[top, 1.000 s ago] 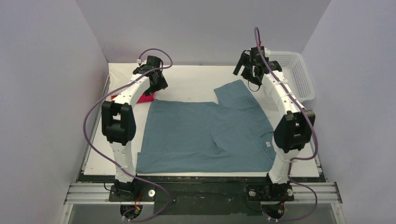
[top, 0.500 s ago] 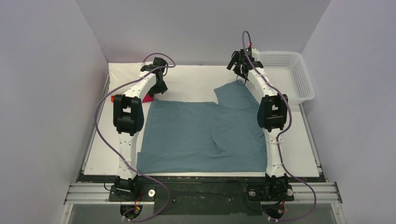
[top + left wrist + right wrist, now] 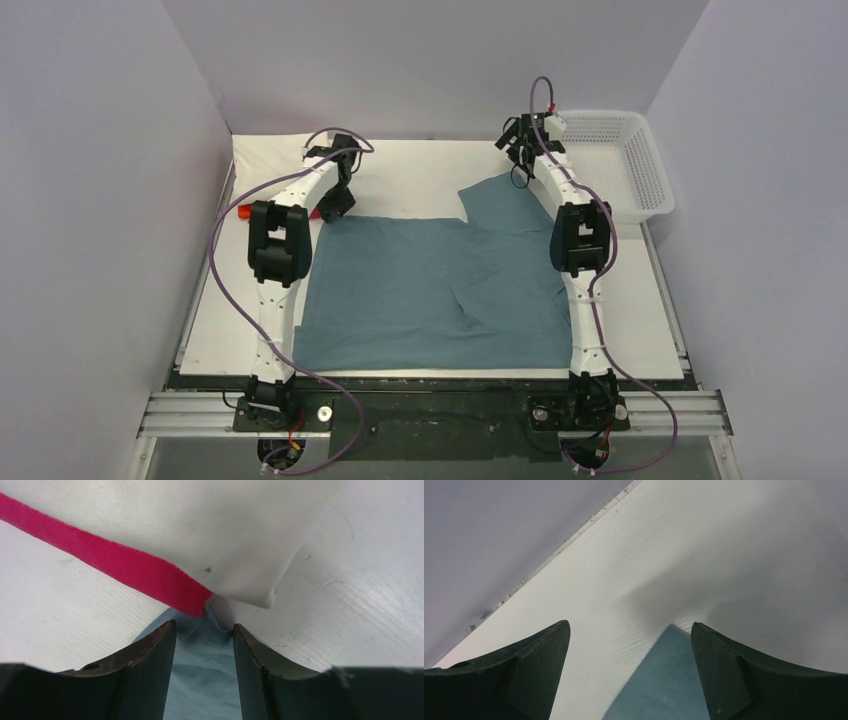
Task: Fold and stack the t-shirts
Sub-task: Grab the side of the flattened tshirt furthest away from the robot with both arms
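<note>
A dusty teal t-shirt (image 3: 440, 290) lies spread flat over the middle of the white table (image 3: 420, 170), with one sleeve pointing toward the far right. The left gripper (image 3: 202, 627) is down at the shirt's far left corner, its jaws standing narrow with a strip of teal cloth between them. The corner is slightly bunched at the tips, and a gap still shows between the fingers (image 3: 155, 655). Just beyond that corner sits a folded cream-white shirt (image 3: 200, 525), with a magenta shirt (image 3: 125, 565) showing as a band along its edge. A sliver of orange shirt (image 3: 244, 211) peeks out to the left of the arm. The right gripper (image 3: 630, 625) hovers over the sleeve tip (image 3: 669, 680) with its jaws spread wide, holding nothing. A white mesh basket (image 3: 625, 160) stands at the far right edge of the table, apart from the teal shirt
</note>
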Motion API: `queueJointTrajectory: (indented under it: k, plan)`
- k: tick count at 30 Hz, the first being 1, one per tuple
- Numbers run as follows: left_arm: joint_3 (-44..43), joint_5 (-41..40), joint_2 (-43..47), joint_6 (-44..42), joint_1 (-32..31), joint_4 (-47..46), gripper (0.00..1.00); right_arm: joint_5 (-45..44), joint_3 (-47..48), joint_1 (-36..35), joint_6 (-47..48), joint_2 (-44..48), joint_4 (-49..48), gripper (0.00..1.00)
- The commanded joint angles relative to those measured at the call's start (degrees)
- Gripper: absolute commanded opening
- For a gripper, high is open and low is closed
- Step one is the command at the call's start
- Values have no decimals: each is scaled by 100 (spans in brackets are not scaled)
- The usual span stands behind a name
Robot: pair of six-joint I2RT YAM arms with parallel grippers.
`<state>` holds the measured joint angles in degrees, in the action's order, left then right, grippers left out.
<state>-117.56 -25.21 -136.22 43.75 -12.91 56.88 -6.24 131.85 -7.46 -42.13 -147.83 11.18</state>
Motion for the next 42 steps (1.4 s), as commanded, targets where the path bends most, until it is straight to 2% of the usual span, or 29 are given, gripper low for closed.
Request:
queueJointTrajectory:
  k: [1, 7, 14, 25, 29, 33, 37, 38, 39, 42]
  plan:
    - [-238, -253, -27, 278, 21, 126, 55, -202, 410, 17, -300, -244, -258, 86]
    - [-320, -300, -60, 390, 68, 160, 55, 124, 414, -4, -431, -308, -65, 83]
    - [-419, -159, -161, 422, 86, 119, 55, -94, -43, -57, 257, 147, 757, 79]
    - [-324, -132, -172, 487, 89, 262, 33, -100, -74, -330, 1342, 350, 1766, 68]
    - [-289, -87, -158, 492, 89, 243, 18, 0, 36, -366, 1397, 213, 1969, 58]
    - [-279, -62, -123, 487, 89, 253, 1, -79, 172, -375, 1341, 93, 2117, 35]
    - [-261, -22, -11, 439, 82, 224, 0, -310, 225, -364, 1354, 112, 2198, 14]
    - [-253, 2, 12, 395, 79, 212, 0, -346, 231, -364, 1377, 164, 2188, 4]
    - [-238, 18, 88, 370, 74, 166, 0, -344, 242, -367, 1461, 192, 2132, 1]
    - [-25, 115, 301, 223, 35, -32, 0, -243, 263, -376, 1700, 438, 1989, 0]
